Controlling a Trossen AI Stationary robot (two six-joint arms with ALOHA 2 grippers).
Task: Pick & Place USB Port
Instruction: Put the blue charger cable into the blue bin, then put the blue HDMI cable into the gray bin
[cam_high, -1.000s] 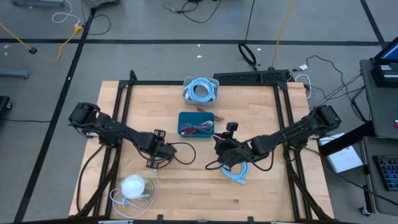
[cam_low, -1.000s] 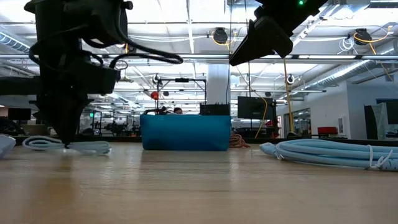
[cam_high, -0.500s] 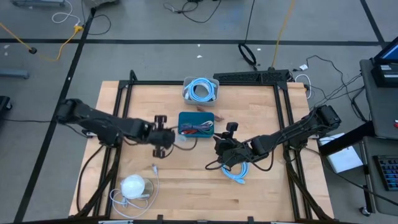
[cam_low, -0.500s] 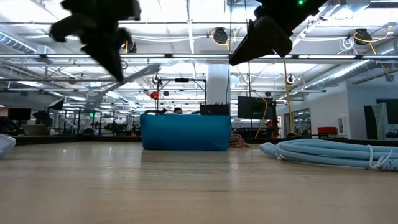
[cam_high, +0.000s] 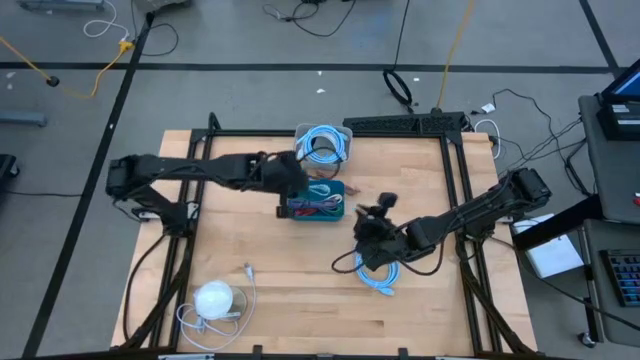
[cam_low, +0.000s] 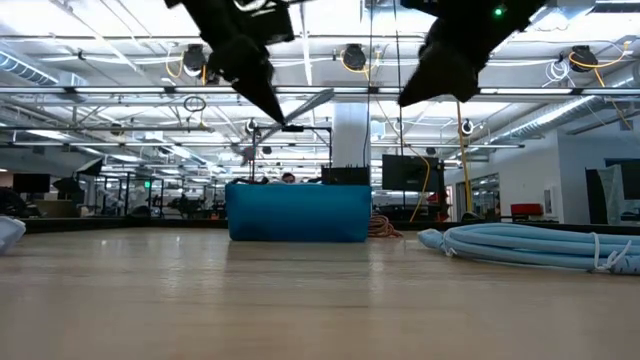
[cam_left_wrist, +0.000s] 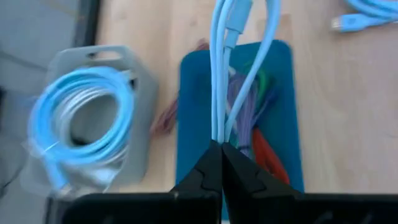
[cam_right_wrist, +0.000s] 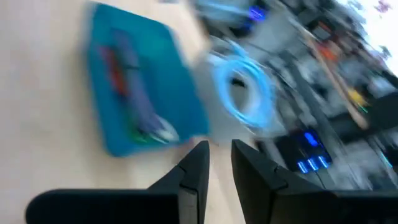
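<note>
1. The left gripper (cam_left_wrist: 216, 149), at lower centre of the left wrist view, is clamped on a doubled pale-blue cable (cam_left_wrist: 225, 74). The pinch sits at the bend, so both strands hang as one loop, with the plug end toward the top of the frame.
2. In the high view the left gripper (cam_high: 290, 187) is just left of centre, at the left edge of the blue tray (cam_high: 333, 211). The cable is thus carried above the tray, apparently for release among the coloured cables (cam_left_wrist: 258, 134) already inside.
3. The grey bin (cam_high: 321, 145), above the tray in the high view, holds a coiled blue cable (cam_left_wrist: 81, 118); it is a separate container, touching or nearly touching the tray.
4. The right gripper (cam_high: 378, 213), right of centre, hangs above the table (cam_high: 300, 300) with its fingers slightly parted and nothing visible between them, though that wrist view is blurred.
5. A loose cable (cam_high: 380, 272) lies below the right gripper, and a white round object (cam_high: 214, 298) rests at lower left; both are well apart from the tray.
</note>
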